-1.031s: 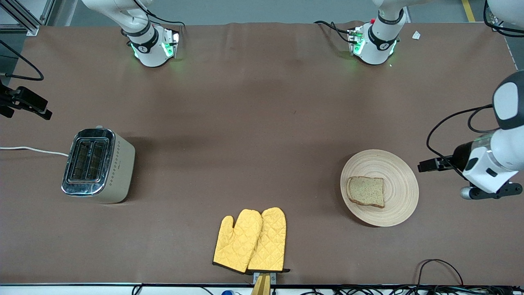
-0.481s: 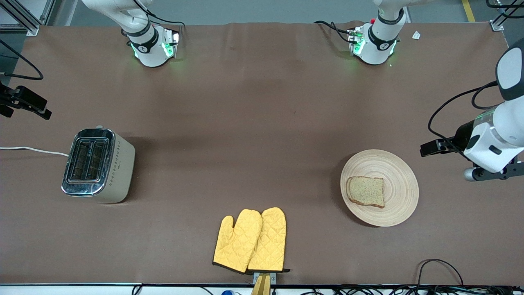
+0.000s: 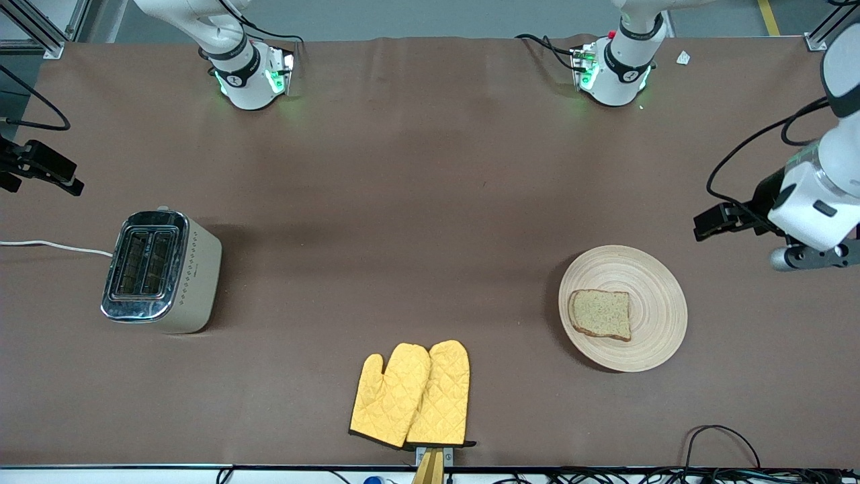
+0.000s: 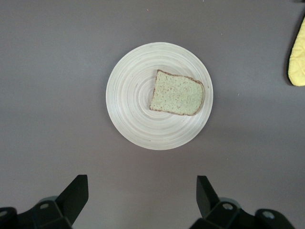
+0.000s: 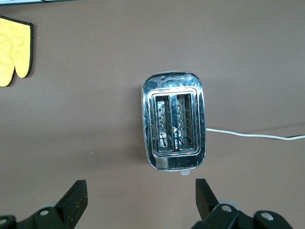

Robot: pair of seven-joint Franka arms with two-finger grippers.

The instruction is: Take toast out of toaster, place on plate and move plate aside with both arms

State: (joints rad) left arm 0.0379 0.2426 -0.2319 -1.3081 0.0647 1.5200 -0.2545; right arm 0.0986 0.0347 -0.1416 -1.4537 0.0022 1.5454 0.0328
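toast lies on plate; left gripper and right gripper hang released above.

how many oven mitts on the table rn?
2. Both oven mitts lie side by side, overlapping, at the table edge nearest the front camera, between toaster and plate. None seem hidden.

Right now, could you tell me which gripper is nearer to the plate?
Left. The left gripper hangs open beside the plate; the right gripper hangs open by the toaster.
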